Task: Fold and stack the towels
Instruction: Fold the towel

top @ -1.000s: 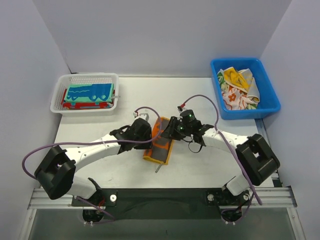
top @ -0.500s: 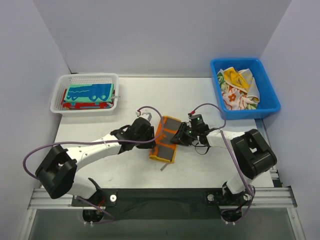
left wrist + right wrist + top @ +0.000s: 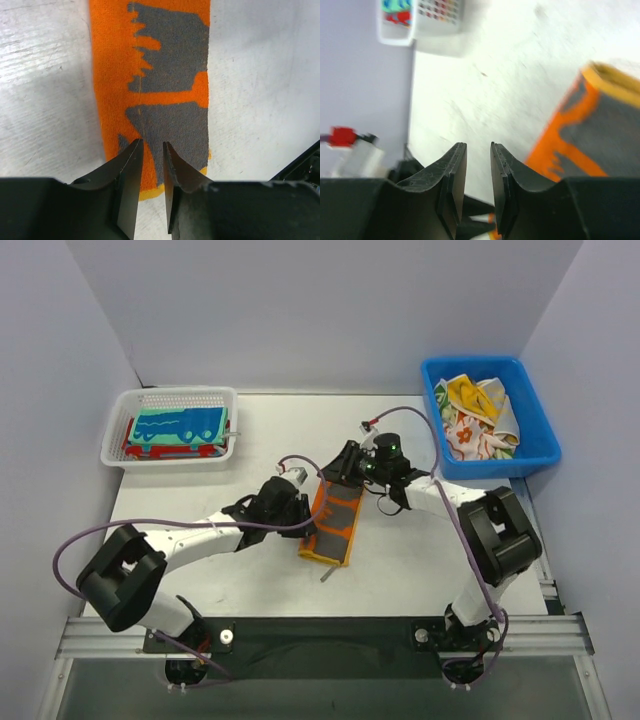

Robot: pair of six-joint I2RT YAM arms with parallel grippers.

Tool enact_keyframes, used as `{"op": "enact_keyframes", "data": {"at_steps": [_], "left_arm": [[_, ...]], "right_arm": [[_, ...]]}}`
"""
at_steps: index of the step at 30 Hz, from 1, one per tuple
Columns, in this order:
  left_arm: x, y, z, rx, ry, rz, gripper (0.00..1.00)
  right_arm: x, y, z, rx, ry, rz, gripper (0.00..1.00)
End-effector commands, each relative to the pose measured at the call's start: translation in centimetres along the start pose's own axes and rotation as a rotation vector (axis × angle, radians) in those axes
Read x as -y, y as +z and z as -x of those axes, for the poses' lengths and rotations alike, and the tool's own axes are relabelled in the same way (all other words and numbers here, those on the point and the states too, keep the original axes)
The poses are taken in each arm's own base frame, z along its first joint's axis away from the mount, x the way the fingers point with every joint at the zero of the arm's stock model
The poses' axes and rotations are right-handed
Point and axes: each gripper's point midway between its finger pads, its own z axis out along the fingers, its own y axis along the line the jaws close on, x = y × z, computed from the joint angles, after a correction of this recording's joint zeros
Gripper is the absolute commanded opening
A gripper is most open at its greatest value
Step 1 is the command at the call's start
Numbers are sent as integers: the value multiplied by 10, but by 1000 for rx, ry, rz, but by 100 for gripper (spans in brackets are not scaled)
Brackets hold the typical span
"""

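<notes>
bg: pale lilac walls [image 3: 320, 310] on 3 sides | white table [image 3: 400, 560] | even soft light

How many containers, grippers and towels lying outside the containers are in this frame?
Containers: 2 (white mesh basket, blue bin)
Grippers: 2 (left gripper, right gripper)
Towels outside the containers: 1 (grey-and-orange towel)
Total: 5

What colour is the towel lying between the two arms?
The towel is orange with grey patches; clearest in the left wrist view.
</notes>
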Motion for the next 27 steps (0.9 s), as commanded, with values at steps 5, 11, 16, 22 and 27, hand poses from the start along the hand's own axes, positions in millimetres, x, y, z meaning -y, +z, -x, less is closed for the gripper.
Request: {"op": "enact_keyframes", "data": {"at_steps": [5, 11, 16, 22, 27], "left_arm": [[14, 16, -17, -27, -66, -154, 31], [-8, 33, -64, -159, -200, -123, 26], [-16, 39, -80, -215, -235, -97, 20], [-16, 39, -80, -219, -229, -95, 19], [-14, 40, -75, -217, -218, -100, 23]], "right_arm": [[-16, 62, 15, -19, 66, 184, 27], [32, 95, 14, -28, 108, 137, 26], [66, 101, 30, 3, 142, 109, 26], [92, 95, 64, 39, 149, 76, 27], [109, 87, 77, 61, 140, 40, 27]]}}
